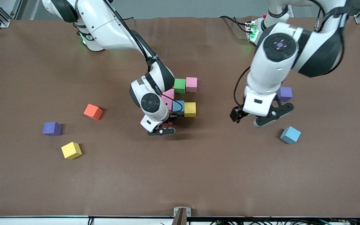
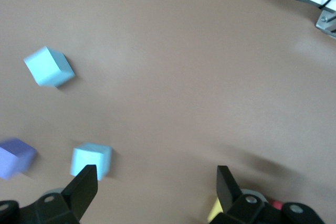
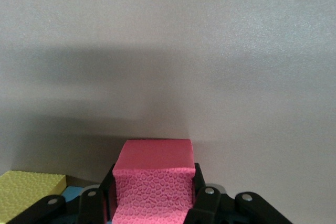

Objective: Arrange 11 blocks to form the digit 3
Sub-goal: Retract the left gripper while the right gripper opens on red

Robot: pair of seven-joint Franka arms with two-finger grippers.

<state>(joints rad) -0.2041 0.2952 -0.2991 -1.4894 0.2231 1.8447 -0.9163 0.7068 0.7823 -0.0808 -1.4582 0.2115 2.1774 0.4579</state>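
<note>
My right gripper point(image 1: 162, 128) is shut on a red block point(image 3: 152, 182), held low at the edge of the cluster that is nearer to the front camera. The cluster holds a green block point(image 1: 180, 86), two pink blocks point(image 1: 191, 84) point(image 1: 168, 97), a blue block point(image 1: 178, 106) and a yellow block point(image 1: 190, 109). My left gripper point(image 1: 266, 120) hangs open and empty over bare table. In its wrist view one light blue block point(image 2: 92, 160) sits beside a finger and another light blue block point(image 2: 49, 65) lies farther off. A light blue block point(image 1: 290, 135) lies loose near it.
A loose yellow block point(image 1: 71, 150), a purple cube point(image 1: 52, 128) and an orange cube point(image 1: 93, 111) lie toward the right arm's end. Another purple cube point(image 1: 284, 93) sits partly under the left arm. The brown table point(image 1: 180, 175) stretches wide toward the front camera.
</note>
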